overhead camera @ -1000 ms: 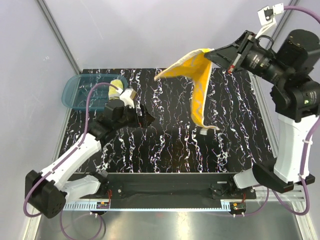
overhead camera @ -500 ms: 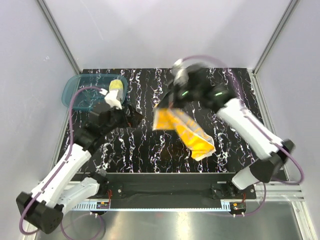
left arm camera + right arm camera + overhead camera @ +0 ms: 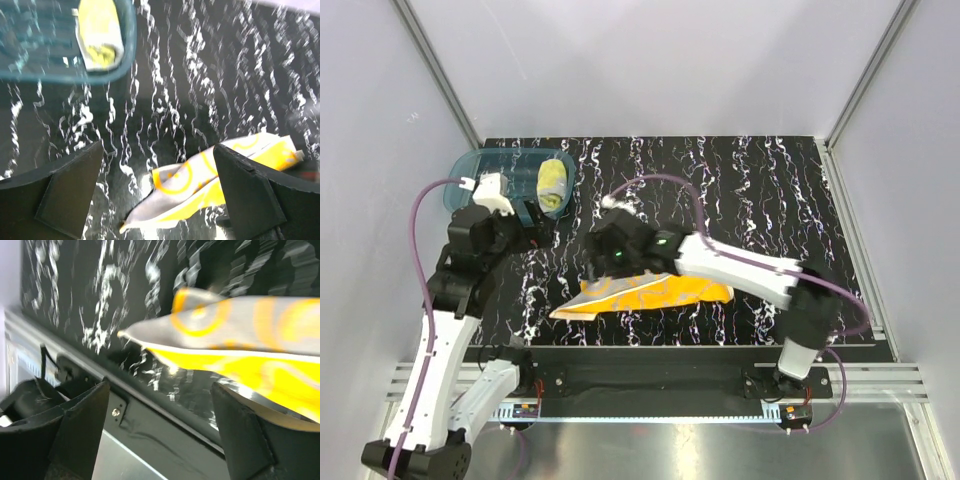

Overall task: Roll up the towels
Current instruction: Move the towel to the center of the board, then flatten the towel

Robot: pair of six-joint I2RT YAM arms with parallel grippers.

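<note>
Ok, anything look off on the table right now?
The orange towel lies crumpled and askew near the front edge of the table. Its left corner is folded over, grey side up, so it is not spread flat for rolling. The yellow towel sits rolled in the basin. Nothing looks spilled or damaged.

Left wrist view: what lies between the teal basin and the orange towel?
Only bare table between basin and towel, as the left wrist view shows.

The basin sits at the table's far left corner, with a rolled towel lying in its right end. The other towel lies spread near the table's front edge, around the middle, well apart from the basin, its left part under the right gripper.
</note>
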